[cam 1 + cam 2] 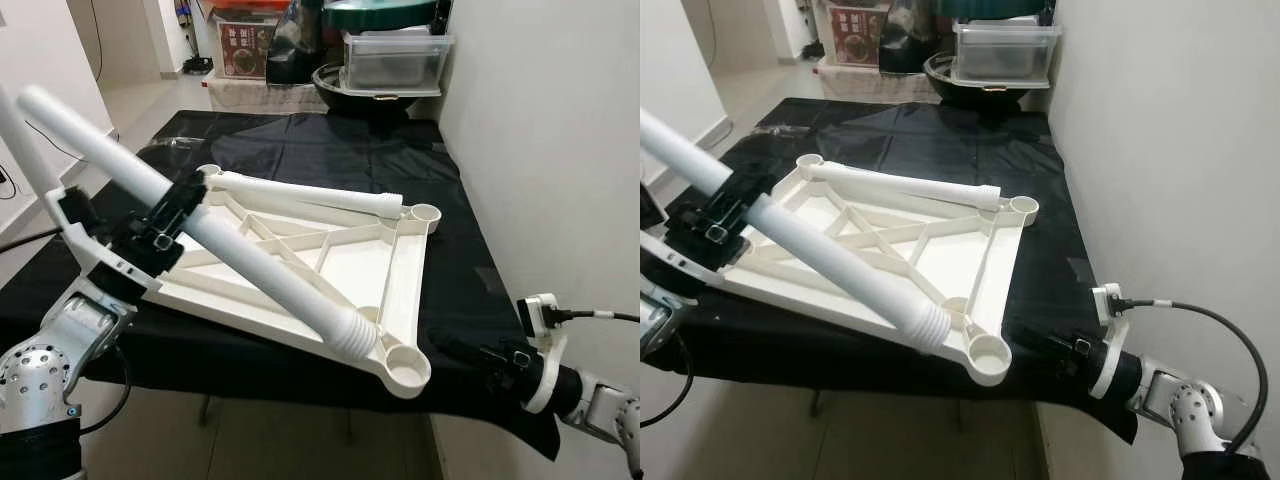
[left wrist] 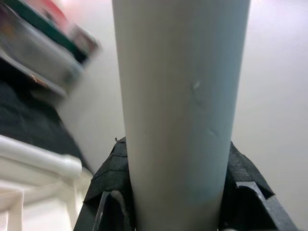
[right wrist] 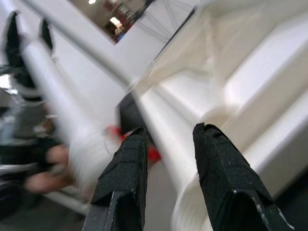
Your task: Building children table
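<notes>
Left eye view: right gripper (image 1: 470, 352) low at the near right edge of the black cloth (image 1: 330, 150), fingers a little apart, nothing between them; in its wrist view the black textured fingertips (image 3: 219, 144) stand parted, pointing at the white tabletop's edge. Tabletop (image 1: 350, 262) just beyond that gripper: white moulded plastic, upside down, ribbed underside with crossing braces, round leg sockets at the corners. Nearest socket (image 1: 408, 371) overhangs the near edge of the cloth.

Left gripper (image 1: 172, 215) at the tabletop's left side, clamped on a smooth white tube, a table leg (image 1: 250, 262). The leg runs tilted from above and behind the gripper down to a ridged collar (image 1: 352, 338) beside the nearest socket. Left wrist view: the tube rises straight up from between the fingers (image 2: 245, 178).

Second leg (image 1: 310, 194) lies flat along the tabletop's far edge, well past both grippers.

Surface: table draped in glossy, wrinkled black sheet. White wall close on the right. Farther back: a clear plastic box (image 1: 395, 60) on a dark round basin (image 1: 345, 92), and a red printed carton (image 1: 245, 45). Pale tiled floor at the left.
</notes>
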Controlling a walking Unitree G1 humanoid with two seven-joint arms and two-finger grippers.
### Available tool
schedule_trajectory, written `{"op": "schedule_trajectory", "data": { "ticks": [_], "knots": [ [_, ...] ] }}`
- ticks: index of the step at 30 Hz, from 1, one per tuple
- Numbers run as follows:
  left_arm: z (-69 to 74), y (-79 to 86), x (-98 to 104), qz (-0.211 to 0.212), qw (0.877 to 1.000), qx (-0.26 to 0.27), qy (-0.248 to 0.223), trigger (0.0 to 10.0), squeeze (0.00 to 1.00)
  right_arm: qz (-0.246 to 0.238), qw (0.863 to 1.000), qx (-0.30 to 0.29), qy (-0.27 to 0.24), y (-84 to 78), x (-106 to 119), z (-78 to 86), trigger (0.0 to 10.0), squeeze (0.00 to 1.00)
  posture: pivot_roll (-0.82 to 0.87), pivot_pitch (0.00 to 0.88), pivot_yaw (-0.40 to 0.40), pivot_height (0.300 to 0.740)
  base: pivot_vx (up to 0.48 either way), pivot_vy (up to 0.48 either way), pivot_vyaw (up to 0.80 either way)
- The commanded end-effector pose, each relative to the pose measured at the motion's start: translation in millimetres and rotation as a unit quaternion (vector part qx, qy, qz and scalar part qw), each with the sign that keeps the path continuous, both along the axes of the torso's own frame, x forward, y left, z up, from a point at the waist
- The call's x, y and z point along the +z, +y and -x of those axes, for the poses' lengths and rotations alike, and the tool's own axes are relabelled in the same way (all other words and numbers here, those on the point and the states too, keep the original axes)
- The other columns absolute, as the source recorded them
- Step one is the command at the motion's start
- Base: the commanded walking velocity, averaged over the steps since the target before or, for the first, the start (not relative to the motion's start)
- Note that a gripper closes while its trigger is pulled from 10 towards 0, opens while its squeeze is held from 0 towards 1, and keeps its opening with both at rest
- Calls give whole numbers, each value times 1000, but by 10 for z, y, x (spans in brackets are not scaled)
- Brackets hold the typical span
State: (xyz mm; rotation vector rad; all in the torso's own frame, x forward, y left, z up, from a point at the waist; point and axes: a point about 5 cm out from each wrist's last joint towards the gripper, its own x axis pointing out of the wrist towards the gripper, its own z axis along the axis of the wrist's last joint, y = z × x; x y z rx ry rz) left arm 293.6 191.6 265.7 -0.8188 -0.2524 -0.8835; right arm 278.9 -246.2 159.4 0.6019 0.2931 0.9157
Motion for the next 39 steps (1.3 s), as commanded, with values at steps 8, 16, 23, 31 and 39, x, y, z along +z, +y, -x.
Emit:
{"op": "schedule_trajectory", "data": {
  "ticks": [8,16,23,31,39],
  "knots": [
    [-215,-432,298,-75,992,-59,-76,10000,0,2,990,-30,-139,403,570,-319,10000,0,-5,57,-4,740,0,0,0],
    [-323,-599,373,-95,988,-74,-99,10000,0,14,981,-24,-192,680,690,-351,10000,0,-10,43,13,740,0,0,-50],
    [-362,-651,408,-107,984,-86,-113,10000,0,26,981,20,-193,781,626,-276,10000,0,-7,35,18,740,0,0,-675],
    [-389,-654,404,-114,982,-89,-122,10000,0,26,979,27,-199,860,642,-270,10000,0,-5,23,11,740,0,0,-773],
    [-408,-642,435,-112,981,-85,-135,10000,0,26,978,32,-207,924,655,-263,10000,0,1,17,16,740,0,0,-769]
  ]
}}
